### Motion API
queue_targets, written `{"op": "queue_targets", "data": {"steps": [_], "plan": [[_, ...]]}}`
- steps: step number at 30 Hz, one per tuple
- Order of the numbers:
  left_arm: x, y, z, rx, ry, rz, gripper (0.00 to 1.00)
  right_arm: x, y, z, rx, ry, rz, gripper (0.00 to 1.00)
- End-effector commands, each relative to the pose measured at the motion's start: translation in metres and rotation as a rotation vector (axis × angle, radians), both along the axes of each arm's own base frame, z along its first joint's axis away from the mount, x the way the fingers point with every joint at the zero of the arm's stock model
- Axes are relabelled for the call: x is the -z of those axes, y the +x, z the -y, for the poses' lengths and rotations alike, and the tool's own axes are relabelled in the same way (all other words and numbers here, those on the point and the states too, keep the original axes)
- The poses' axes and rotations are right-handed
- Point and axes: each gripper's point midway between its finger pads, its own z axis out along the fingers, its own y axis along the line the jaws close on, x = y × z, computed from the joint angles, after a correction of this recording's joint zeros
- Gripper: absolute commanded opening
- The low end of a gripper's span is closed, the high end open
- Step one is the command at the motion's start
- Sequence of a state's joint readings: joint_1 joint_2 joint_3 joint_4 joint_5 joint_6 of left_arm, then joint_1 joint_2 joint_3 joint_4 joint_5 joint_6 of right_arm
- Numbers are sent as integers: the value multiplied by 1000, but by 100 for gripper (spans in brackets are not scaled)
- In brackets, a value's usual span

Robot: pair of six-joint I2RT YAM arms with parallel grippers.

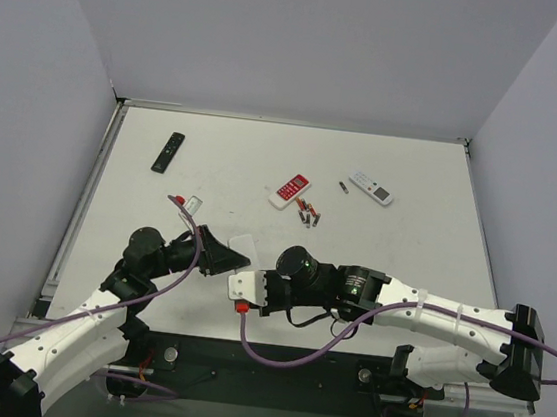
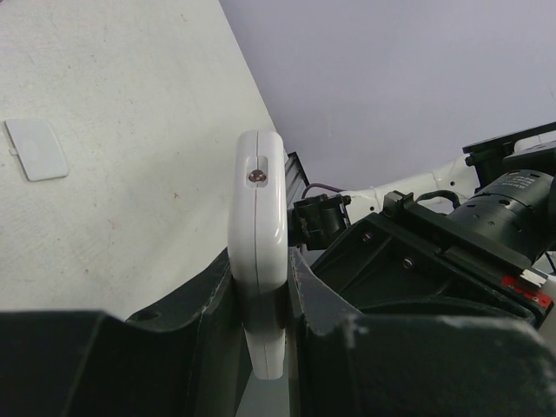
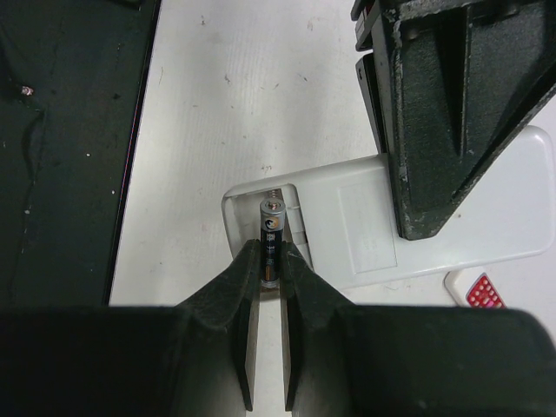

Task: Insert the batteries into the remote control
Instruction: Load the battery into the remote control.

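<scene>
**One battery at the bay, remote clamped on edge**

You have the small white rectangular plastic remote pinched on edge in the left pincer, by the near edge of the desk, about midway along. The right pincer is pressed onto one slim dark-and-copper battery, its metal tip in the open bay. Expect both to be light, stiff and slick: take the battery mid-body, the remote by its flat faces.

The white remote, back open, was gripped edgewise; one dark-and-orange battery pointed into its bay. Spare batteries lay clustered apart.
</scene>
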State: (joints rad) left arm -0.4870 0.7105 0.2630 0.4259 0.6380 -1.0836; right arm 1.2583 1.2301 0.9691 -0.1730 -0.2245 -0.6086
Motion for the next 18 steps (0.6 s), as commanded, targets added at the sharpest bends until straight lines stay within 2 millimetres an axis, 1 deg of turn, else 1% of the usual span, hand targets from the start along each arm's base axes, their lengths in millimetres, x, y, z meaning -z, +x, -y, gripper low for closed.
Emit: {"op": "queue_targets", "data": {"steps": [1,6,8,12,18], "plan": [[-33,4,2,8,-32,84,0,5,-4,9,-15,-70,-8,0],[-31,6,1,-4,-29,77,0,11,-9,10,-35,-109,-36,0],[-32,6,1,-7,-31,77,0,17,-9,12,-36,-138,-44,0],[-34,6,1,-8,-41,79,0,23,-8,12,-36,-160,-43,0],[-33,7,1,-16,-51,68,0,22,-11,10,-57,-146,-64,3]]}}
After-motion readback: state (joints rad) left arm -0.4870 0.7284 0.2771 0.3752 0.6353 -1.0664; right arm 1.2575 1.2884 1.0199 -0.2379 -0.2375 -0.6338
